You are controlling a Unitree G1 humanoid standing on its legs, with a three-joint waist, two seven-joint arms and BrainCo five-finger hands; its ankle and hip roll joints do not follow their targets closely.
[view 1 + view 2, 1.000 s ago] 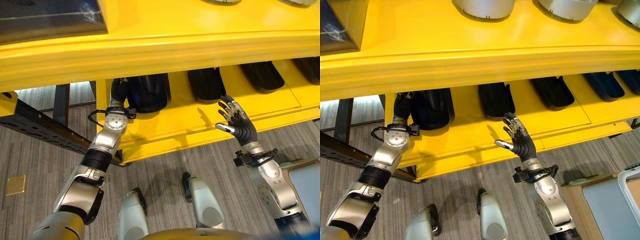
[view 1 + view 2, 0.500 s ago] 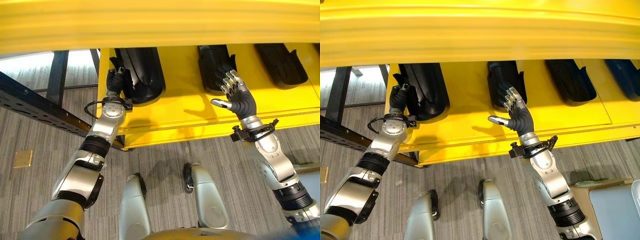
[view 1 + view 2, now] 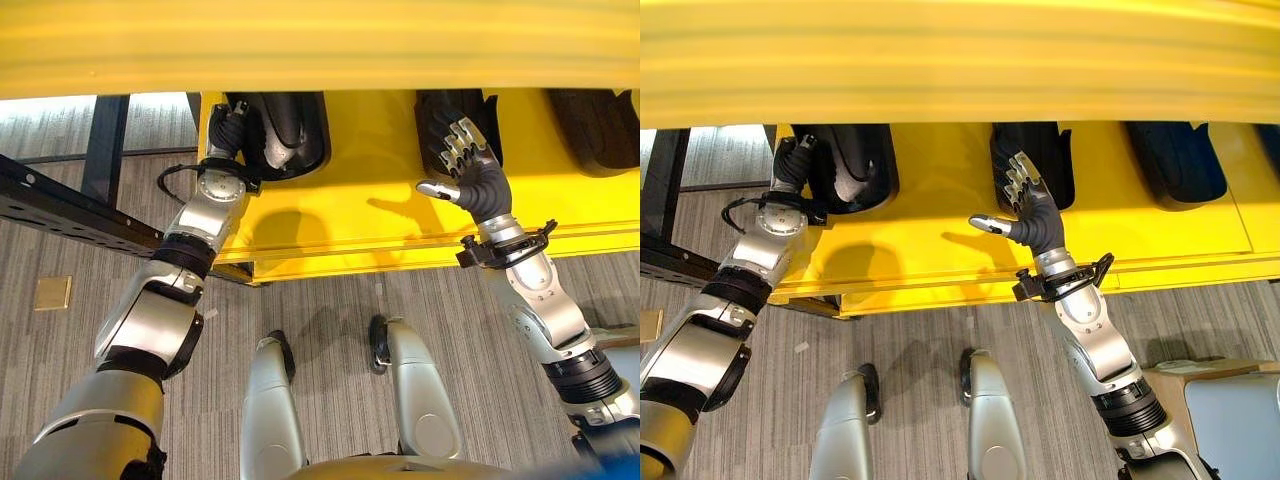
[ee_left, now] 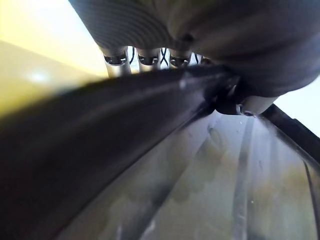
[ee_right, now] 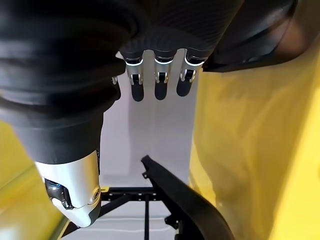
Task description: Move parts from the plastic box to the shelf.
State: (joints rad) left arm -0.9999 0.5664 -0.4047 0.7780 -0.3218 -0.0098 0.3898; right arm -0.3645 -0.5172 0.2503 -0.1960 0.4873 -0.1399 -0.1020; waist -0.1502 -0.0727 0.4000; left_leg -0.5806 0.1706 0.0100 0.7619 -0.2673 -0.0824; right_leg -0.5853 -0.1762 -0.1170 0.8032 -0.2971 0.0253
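A black moulded part (image 3: 290, 130) lies at the left end of the lower yellow shelf board (image 3: 340, 220). My left hand (image 3: 232, 125) is at its left rim. In the left wrist view its fingers (image 4: 145, 60) reach over the part's dark rim (image 4: 100, 110) and the thumb (image 4: 250, 105) presses from the other side, so it is shut on that rim. My right hand (image 3: 478, 180) is open, fingers straight and thumb out, just in front of a second black part (image 3: 1055, 160). The right wrist view shows the straight fingers (image 5: 157, 80) above a black part's edge (image 5: 185, 200).
A third black part (image 3: 1175, 160) lies further right on the same board. The upper shelf's thick yellow edge (image 3: 320, 45) overhangs both hands. A black perforated rail (image 3: 60, 210) runs at the left over grey carpet. A pale box corner (image 3: 1235, 420) shows at lower right.
The view has tilted, so the upper shelf edge now hides less. My left hand stays on the first part's rim. The right hand has edged closer to the second part, still open.
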